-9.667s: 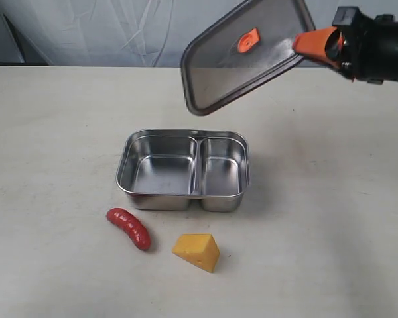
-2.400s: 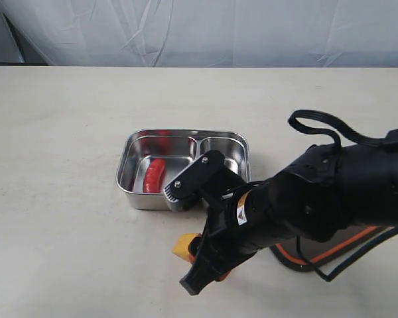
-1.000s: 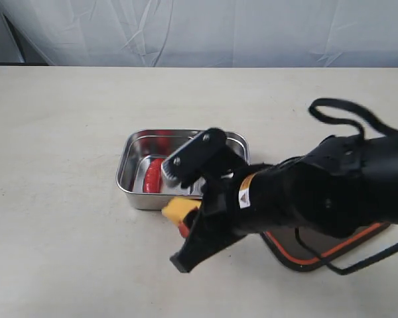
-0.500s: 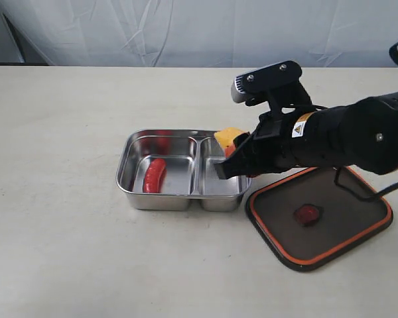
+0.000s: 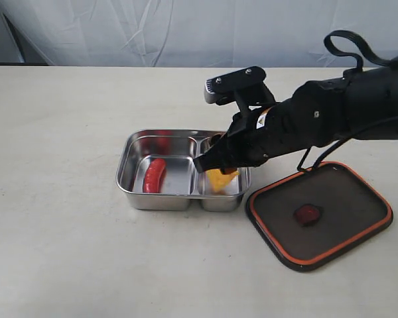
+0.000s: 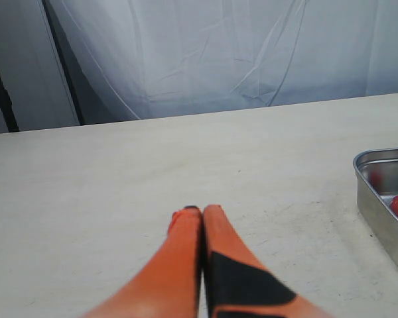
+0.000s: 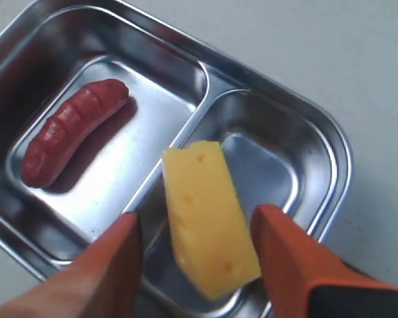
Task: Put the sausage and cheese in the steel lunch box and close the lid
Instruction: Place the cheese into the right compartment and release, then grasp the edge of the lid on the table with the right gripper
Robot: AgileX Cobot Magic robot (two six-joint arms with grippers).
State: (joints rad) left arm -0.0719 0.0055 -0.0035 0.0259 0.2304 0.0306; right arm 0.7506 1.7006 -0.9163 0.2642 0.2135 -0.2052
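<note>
Dropping and shifting left since half a second ago: reaching with the right gripper [image 7: 198, 217] over the steel lunch box [image 5: 158, 199], and bringing the cheese [image 5: 221, 179] from rim height down into the smaller compartment, the one nearer the lid [image 5: 318, 215].

Standing spread to either side of the wedge, jaws released rather than clenched. Showing a clear gap between one finger and the cheese in the right wrist view; touching or just clearing on the other side, impossible to tell. Tilting on end inside the compartment, with the long axis of the cheese running out between the fingers instead of lying flat.

Lying in the larger compartment, roughly along the divider: the sausage [image 5: 154, 175].

Pressing the fingers of the left gripper [image 6: 196, 212] together on nothing, above the bare table [image 5: 66, 252], apart from the box on the side away from the lid.

Turning, for the coming move, on one relation: resting flat on the table just beside the box on the right arm's side, with the orange seal rim showing and the long axis slanting away from the box. Judging the right arm the nearer, probably needing only to lift clear of the cheese and swing a short way outward.
</note>
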